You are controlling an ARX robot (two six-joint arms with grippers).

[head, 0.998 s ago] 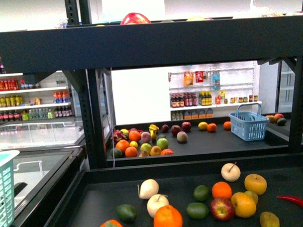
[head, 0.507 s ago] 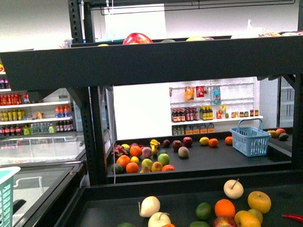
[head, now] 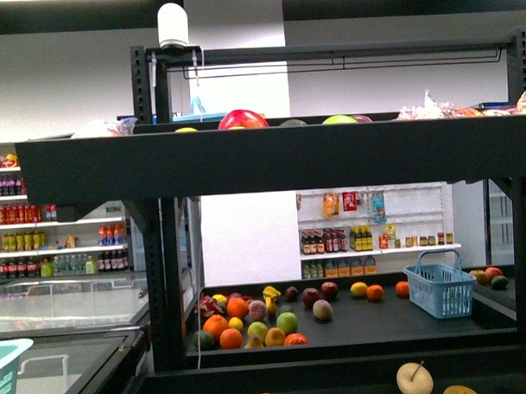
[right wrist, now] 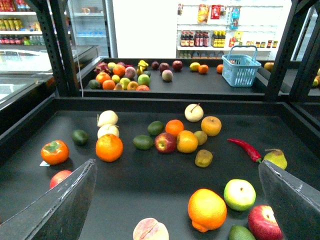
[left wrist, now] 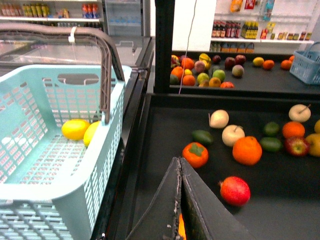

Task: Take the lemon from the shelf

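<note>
The black shelf (head: 279,166) fills the front view, with fruit on its top tier and on a far rack behind; neither gripper shows there. In the left wrist view my left gripper (left wrist: 179,162) is shut and empty above the lower tier (left wrist: 280,205). Two bright-yellow lemons (left wrist: 75,128) lie in the teal basket (left wrist: 60,180) beside it. In the right wrist view my right gripper (right wrist: 177,165) is open and empty over the lower tier (right wrist: 150,185), above scattered fruit. A small yellow fruit (head: 235,323) lies in the far pile; I cannot tell if it is a lemon.
Loose fruit on the lower tier: an orange (right wrist: 109,147), a persimmon (right wrist: 54,151), a large orange fruit (right wrist: 206,209), a green apple (right wrist: 239,194), a red chilli (right wrist: 245,148). A blue basket (head: 440,288) stands on the far rack. Black uprights (right wrist: 60,47) frame the tier.
The front view has risen: the lower tier's fruit has slid down almost out of frame, and the top tier sits lower and the rack's top bar has come into view.
</note>
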